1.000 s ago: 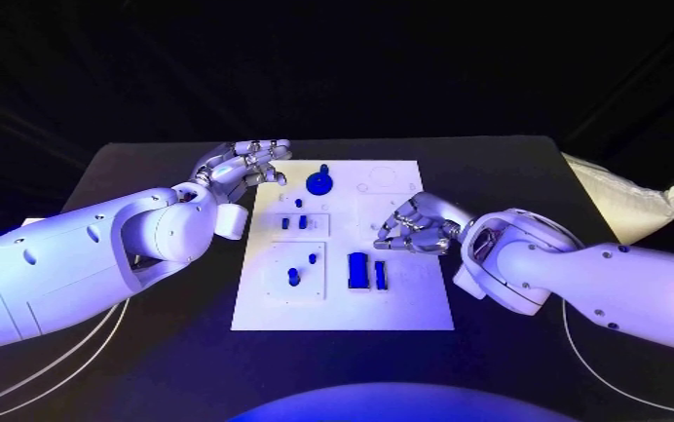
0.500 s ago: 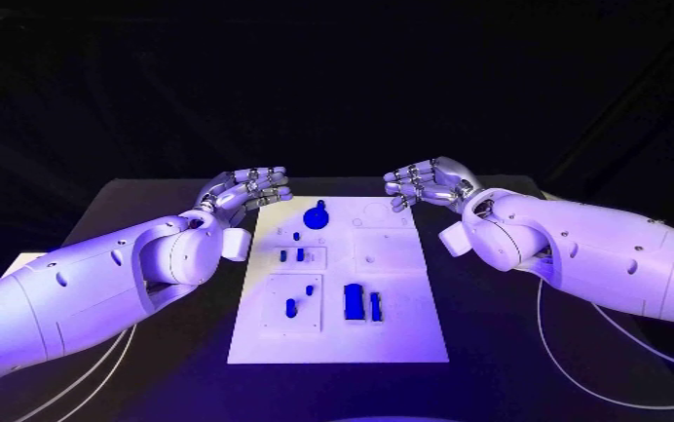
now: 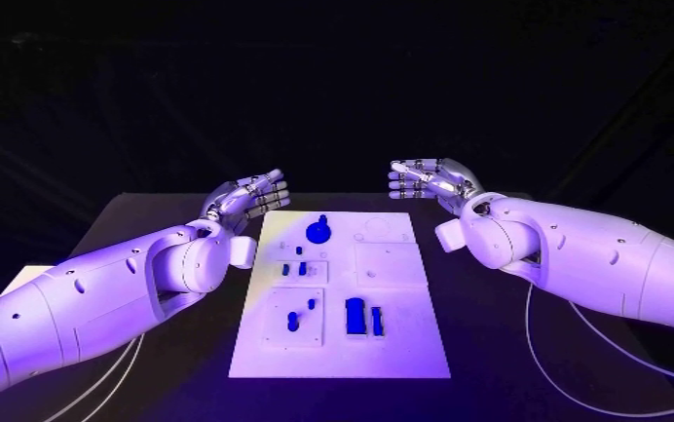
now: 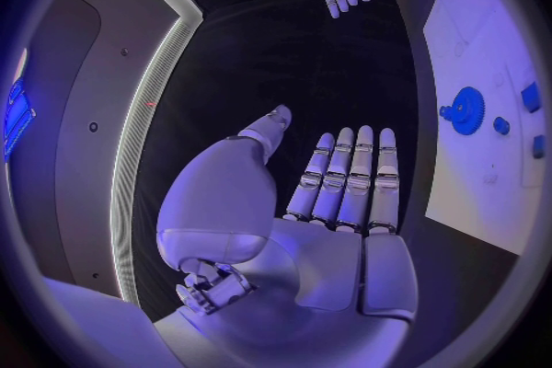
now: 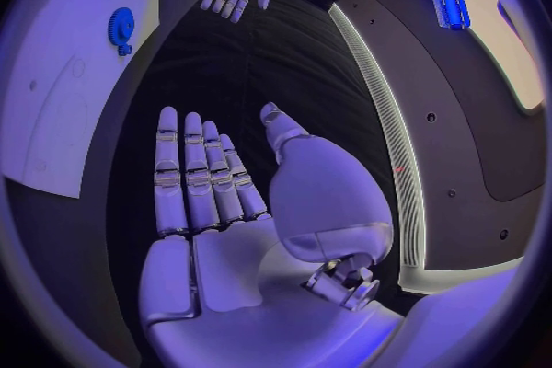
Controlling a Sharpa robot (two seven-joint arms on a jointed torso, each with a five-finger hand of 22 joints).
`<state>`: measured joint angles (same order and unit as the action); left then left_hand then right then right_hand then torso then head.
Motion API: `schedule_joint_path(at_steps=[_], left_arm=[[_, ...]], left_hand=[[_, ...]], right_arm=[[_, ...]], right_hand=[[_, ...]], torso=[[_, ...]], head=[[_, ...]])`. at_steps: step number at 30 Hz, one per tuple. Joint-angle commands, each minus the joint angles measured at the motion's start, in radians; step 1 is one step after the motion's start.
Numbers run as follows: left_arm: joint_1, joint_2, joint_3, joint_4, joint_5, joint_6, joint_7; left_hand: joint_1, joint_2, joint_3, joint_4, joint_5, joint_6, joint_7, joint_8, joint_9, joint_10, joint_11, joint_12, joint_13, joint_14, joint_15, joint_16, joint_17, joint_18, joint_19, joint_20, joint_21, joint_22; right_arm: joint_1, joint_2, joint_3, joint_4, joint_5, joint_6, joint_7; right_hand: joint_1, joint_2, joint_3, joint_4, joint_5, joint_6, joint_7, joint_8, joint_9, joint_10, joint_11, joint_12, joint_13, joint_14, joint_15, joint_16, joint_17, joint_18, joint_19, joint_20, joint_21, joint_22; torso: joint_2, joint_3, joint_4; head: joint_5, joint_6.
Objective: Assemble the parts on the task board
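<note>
The white task board lies in the middle of the black table. A round blue gear-like part sits at its far end, small blue pegs further in, and two upright blue blocks near the front. My left hand hovers flat and open over the table's far left, beside the board's far corner. My right hand is raised beyond the board's far right corner, fingers straight, holding nothing. In the left wrist view my left hand has the board beside it. The right wrist view shows my right hand and the gear.
Thin white cables curve on the table on both sides of the board. The table's side edges run close behind each arm.
My right hand has moved from over the board's middle to the far right, opening out. The left hand has straightened its fingers. The camera has tilted.
</note>
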<state>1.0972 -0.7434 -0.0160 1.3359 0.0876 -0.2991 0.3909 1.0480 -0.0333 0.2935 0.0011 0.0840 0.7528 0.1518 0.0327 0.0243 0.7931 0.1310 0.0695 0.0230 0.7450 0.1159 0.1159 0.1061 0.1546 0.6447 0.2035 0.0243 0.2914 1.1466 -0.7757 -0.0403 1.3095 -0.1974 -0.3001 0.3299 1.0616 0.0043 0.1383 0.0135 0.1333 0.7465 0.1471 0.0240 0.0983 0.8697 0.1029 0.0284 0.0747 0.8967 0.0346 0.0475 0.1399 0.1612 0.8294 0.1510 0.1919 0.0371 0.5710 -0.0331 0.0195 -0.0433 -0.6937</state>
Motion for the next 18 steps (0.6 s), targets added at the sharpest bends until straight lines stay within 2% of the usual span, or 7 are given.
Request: schedule_joint_path(at_steps=[1,4,7,9,10,17,18], left_arm=[[-0.006,-0.003,0.003,0.029,-0.014,-0.069,0.023],[-0.012,-0.008,0.005,0.062,-0.026,-0.133,0.04],[-0.021,-0.015,0.008,0.103,-0.041,-0.215,0.062],[-0.028,-0.021,0.01,0.14,-0.054,-0.287,0.081],[-0.031,-0.023,0.011,0.154,-0.059,-0.313,0.088],[-0.044,-0.034,0.015,0.218,-0.082,-0.439,0.121],[-0.045,-0.035,0.015,0.223,-0.084,-0.449,0.123]], left_hand=[[-0.343,0.033,-0.096,-0.001,-0.084,-0.246,-0.05,-0.033,-0.024,-0.26,-0.043,-0.07,-0.023,-0.244,-0.038,-0.038,-0.035,-0.048,-0.211,-0.066,-0.024,-0.095],[-0.423,0.033,-0.118,-0.001,-0.084,-0.304,-0.061,-0.033,-0.024,-0.321,-0.054,-0.07,-0.023,-0.301,-0.116,-0.116,-0.106,-0.057,-0.26,-0.083,-0.024,-0.118],[-0.495,0.033,-0.138,-0.001,-0.084,-0.355,-0.072,-0.033,-0.024,-0.375,-0.131,-0.07,-0.023,-0.352,-0.116,-0.116,-0.106,-0.068,-0.304,-0.096,-0.024,-0.138],[-0.546,0.033,-0.153,-0.001,-0.084,-0.392,-0.079,-0.033,-0.024,-0.413,-0.131,-0.07,-0.023,-0.388,-0.116,-0.116,-0.106,-0.071,-0.336,-0.106,-0.024,-0.152],[-0.565,0.033,-0.158,-0.001,-0.084,-0.406,-0.152,-0.033,-0.024,-0.428,-0.131,-0.07,-0.023,-0.402,-0.116,-0.116,-0.106,-0.078,-0.348,-0.11,-0.024,-0.157],[-0.679,0.033,-0.19,-0.001,-0.084,-0.488,-0.152,-0.033,-0.024,-0.514,-0.131,-0.07,-0.023,-0.483,-0.116,-0.116,-0.106,-0.155,-0.418,-0.132,-0.024,-0.189],[-0.694,0.033,-0.194,-0.001,-0.084,-0.499,-0.152,-0.033,-0.024,-0.526,-0.131,-0.07,-0.023,-0.494,-0.116,-0.116,-0.106,-0.155,-0.427,-0.203,-0.024,-0.193]], right_arm=[[-0.011,0.0,0.005,0.032,0.024,-0.072,0.029],[-0.025,0.0,0.011,0.068,0.052,-0.136,0.055],[-0.042,-0.001,0.018,0.115,0.087,-0.218,0.088],[-0.058,-0.002,0.024,0.157,0.119,-0.29,0.117],[-0.063,-0.003,0.027,0.172,0.13,-0.316,0.128],[-0.09,-0.004,0.038,0.243,0.184,-0.439,0.178],[-0.092,-0.004,0.038,0.249,0.188,-0.449,0.182]], right_hand=[[-0.349,-0.004,-0.046,-0.013,-0.044,-0.246,-0.048,-0.024,-0.098,-0.286,-0.103,-0.028,-0.075,-0.295,-0.035,-0.047,-0.046,-0.057,-0.273,-0.05,-0.063,-0.037],[-0.429,-0.004,-0.056,-0.013,-0.054,-0.302,-0.06,-0.024,-0.098,-0.352,-0.103,-0.028,-0.075,-0.363,-0.035,-0.047,-0.057,-0.062,-0.335,-0.061,-0.078,-0.037],[-0.503,-0.004,-0.065,-0.013,-0.063,-0.354,-0.07,-0.024,-0.098,-0.412,-0.103,-0.028,-0.075,-0.425,-0.035,-0.047,-0.066,-0.07,-0.393,-0.072,-0.091,-0.037],[-0.554,-0.004,-0.138,-0.013,-0.133,-0.391,-0.077,-0.024,-0.098,-0.454,-0.103,-0.028,-0.075,-0.469,-0.035,-0.047,-0.14,-0.081,-0.434,-0.079,-0.1,-0.037],[-0.575,-0.004,-0.138,-0.013,-0.133,-0.405,-0.147,-0.024,-0.098,-0.472,-0.103,-0.028,-0.075,-0.487,-0.035,-0.047,-0.14,-0.081,-0.45,-0.151,-0.104,-0.037],[-0.689,-0.004,-0.138,-0.013,-0.133,-0.485,-0.147,-0.024,-0.098,-0.566,-0.103,-0.028,-0.075,-0.583,-0.035,-0.047,-0.14,-0.161,-0.539,-0.151,-0.192,-0.037],[-0.704,-0.004,-0.138,-0.013,-0.133,-0.495,-0.147,-0.024,-0.098,-0.578,-0.103,-0.028,-0.075,-0.595,-0.035,-0.047,-0.14,-0.161,-0.55,-0.151,-0.192,-0.037]], torso=[[-0.009,0.0119,-0.0072],[-0.017,0.0214,-0.0127],[-0.023,0.0283,-0.0167],[-0.026,0.0317,-0.0187],[-0.026,0.0325,-0.0191],[-0.027,0.0331,-0.0195],[-0.027,0.0331,-0.0195]], head=[[0.014,0.031],[0.027,0.059],[0.037,0.079],[0.041,0.09],[0.043,0.092],[0.043,0.094],[0.043,0.094]])
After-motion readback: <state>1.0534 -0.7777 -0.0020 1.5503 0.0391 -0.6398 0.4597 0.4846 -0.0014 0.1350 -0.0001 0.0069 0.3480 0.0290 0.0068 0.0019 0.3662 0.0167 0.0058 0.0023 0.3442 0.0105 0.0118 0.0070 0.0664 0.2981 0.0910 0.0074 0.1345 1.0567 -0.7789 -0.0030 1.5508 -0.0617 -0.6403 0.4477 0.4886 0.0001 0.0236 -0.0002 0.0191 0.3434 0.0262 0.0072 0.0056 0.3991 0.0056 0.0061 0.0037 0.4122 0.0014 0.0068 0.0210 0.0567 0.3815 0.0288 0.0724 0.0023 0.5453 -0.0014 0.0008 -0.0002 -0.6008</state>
